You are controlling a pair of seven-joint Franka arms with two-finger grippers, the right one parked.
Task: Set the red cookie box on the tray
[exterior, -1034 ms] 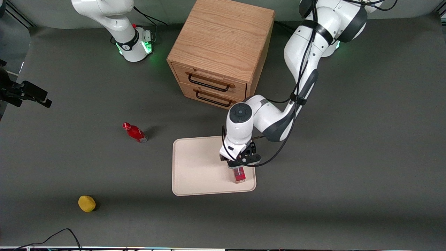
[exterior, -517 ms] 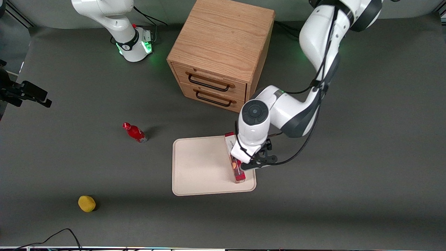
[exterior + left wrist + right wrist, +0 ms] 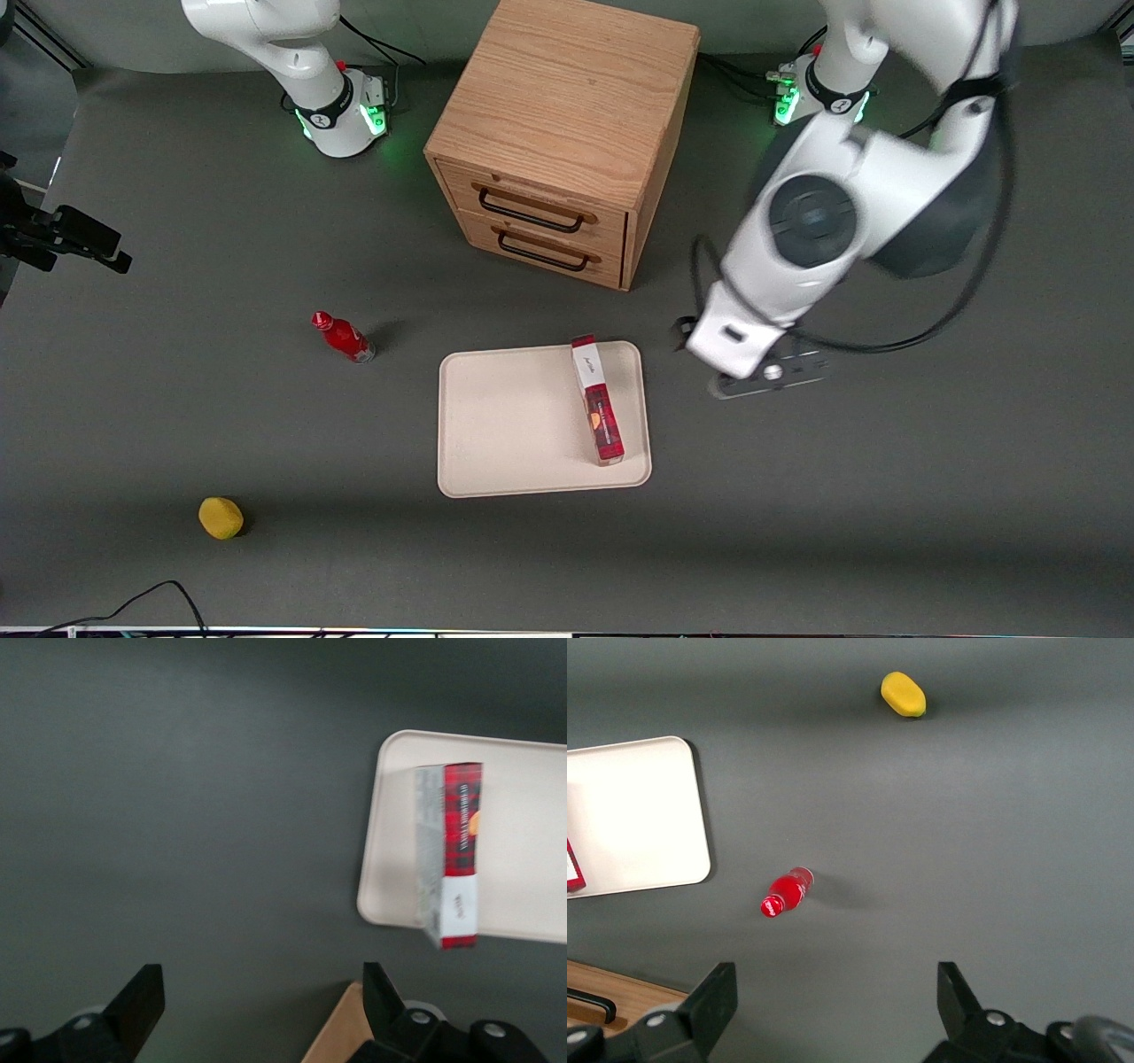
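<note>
Red cookie box [image 3: 597,400] — long, plaid, white-banded — flat on tray [image 3: 505,425]; fingers [image 3: 142,1001] spread, empty.

The working left arm [image 3: 850,213] is built of glossy white rounded shells with dark grey bands at the joints, and one joint is capped by a round dark grey disc with a smaller circle at its centre. Black cables loop loosely off the arm beside the wrist. The base wears a black collar and glows green. At the wrist a white block carries a small dark slot, and under it sits the black two-finger gripper [image 3: 261,1005], its wedge-shaped matte black fingers [image 3: 142,1005] set wide apart, each mounted with a silvery screw.
</note>
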